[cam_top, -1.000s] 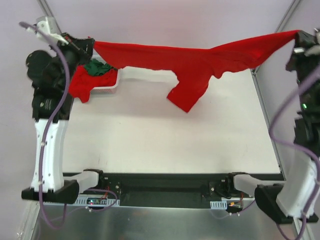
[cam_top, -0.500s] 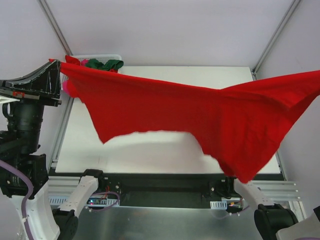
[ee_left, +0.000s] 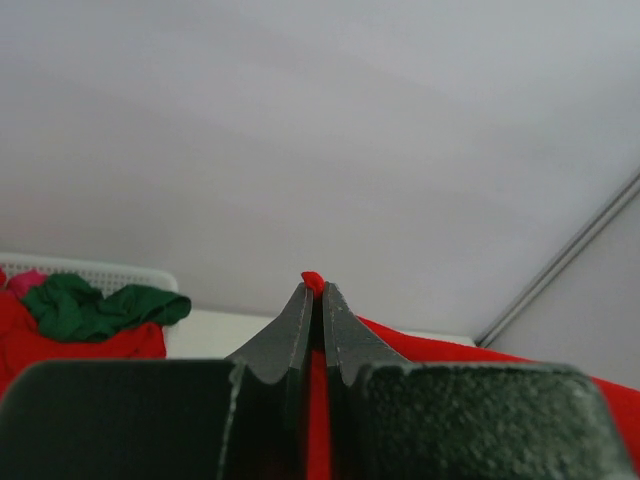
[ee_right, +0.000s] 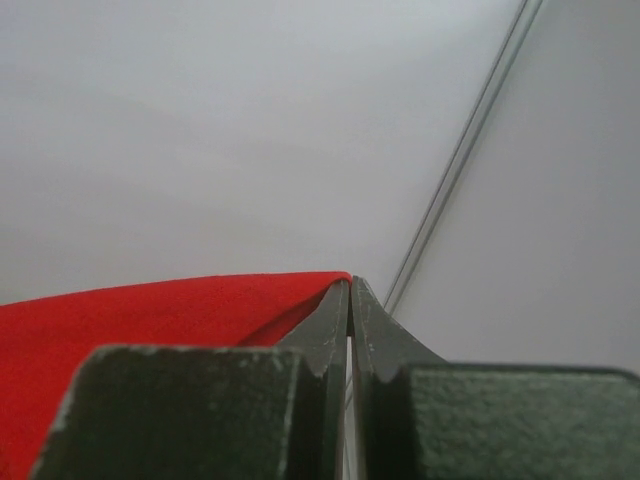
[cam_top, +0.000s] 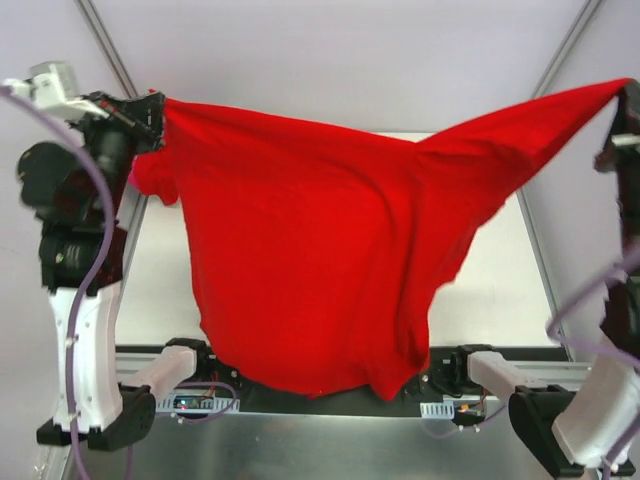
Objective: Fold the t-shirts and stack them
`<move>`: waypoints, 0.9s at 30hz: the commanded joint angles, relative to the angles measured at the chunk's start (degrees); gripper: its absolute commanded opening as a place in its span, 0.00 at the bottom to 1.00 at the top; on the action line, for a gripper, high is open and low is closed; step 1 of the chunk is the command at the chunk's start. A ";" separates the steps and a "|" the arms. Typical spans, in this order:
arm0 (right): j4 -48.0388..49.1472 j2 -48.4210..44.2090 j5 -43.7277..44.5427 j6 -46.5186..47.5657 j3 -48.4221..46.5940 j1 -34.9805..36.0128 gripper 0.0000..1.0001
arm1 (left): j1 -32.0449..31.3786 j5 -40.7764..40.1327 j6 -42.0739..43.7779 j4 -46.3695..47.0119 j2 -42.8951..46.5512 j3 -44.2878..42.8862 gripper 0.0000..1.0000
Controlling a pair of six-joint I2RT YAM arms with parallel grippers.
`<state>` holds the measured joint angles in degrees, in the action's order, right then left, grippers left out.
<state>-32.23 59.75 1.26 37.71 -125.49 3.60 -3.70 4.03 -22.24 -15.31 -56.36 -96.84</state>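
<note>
Soft red shirt (cam_top: 310, 250) hangs as a broad, rippled sheet above the table (cam_top: 500, 280), its hem draping past the near edge. Left gripper (ee_left: 313, 296) and right gripper (ee_right: 349, 296) each pinch an upper corner. Bare tabletop shows at the right. Beyond, a crumpled green shirt (ee_left: 100, 308) lies in a white lattice basket (ee_left: 110, 272).

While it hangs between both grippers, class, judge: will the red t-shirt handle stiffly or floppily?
Probably floppy: the red t-shirt sags in deep folds between the left gripper and right gripper. Likely light, since small corner pinches carry it.
</note>
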 commanded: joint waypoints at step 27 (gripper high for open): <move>30.56 54.67 1.99 -5.19 19.68 -0.26 0.01 | 0.45 -4.92 1.59 28.23 -56.04 7.99 0.00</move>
<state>-7.79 113.14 2.59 34.89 -99.59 3.57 -3.66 -0.73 -22.55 8.16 -109.69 -81.95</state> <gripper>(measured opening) 0.012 0.018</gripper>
